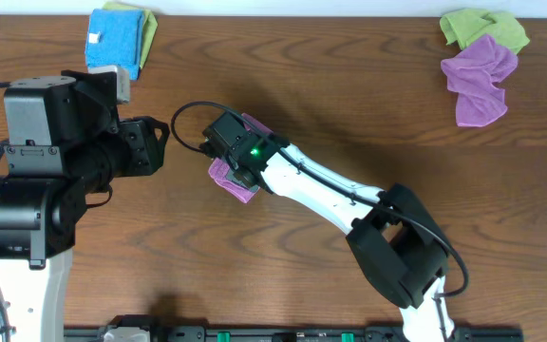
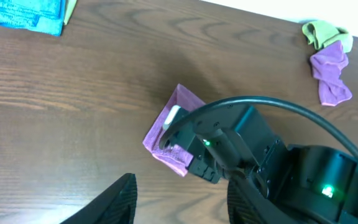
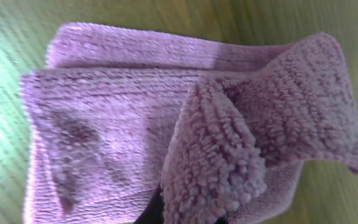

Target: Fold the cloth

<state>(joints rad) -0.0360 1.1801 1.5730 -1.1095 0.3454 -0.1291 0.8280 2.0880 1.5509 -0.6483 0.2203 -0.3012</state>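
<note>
Purple cloth (image 3: 123, 124), apparently plain; brown wood-grain table (image 1: 349, 95).

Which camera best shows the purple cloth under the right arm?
Right wrist: the purple cloth fills the frame, its layers and raised flap clear. Overhead shows only edges poking out from under the right arm; left wrist shows roughly its left half, that arm covering the rest.

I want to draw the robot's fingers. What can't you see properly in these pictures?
- The right gripper: overhead, its own wrist covers the fingers. In the right wrist view, a raised fold of the purple cloth hides them. Grip unclear.
- The purple cloth: in the overhead and left wrist views, partly under the right gripper.
- The green cloth: overhead, mostly under the blue cloth.
</note>
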